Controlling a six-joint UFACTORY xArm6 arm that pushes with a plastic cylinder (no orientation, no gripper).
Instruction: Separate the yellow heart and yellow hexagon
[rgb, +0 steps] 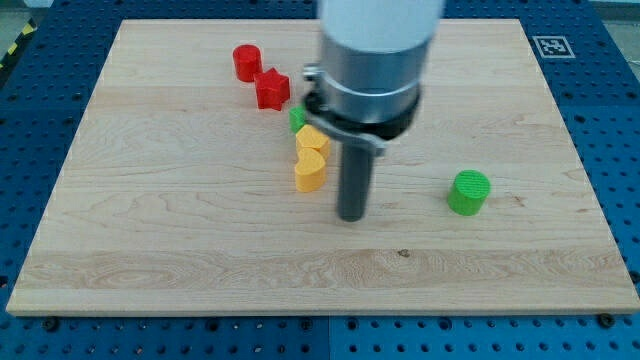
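Heart touching hexagon at its 6 o'clock; my tip near heart, at 4 o'clock; cylinder well apart, 3 o'clock.

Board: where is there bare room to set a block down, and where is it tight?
Free: the view's left, beside the yellow heart; the bottom strip below my tip; the top right above the green cylinder. Crowded: red cylinder, red star, green block, yellow hexagon, heart, tip just right.

No readable text anywhere; only a black-and-white square fiducial marker sits at the light wooden board's top-right corner.
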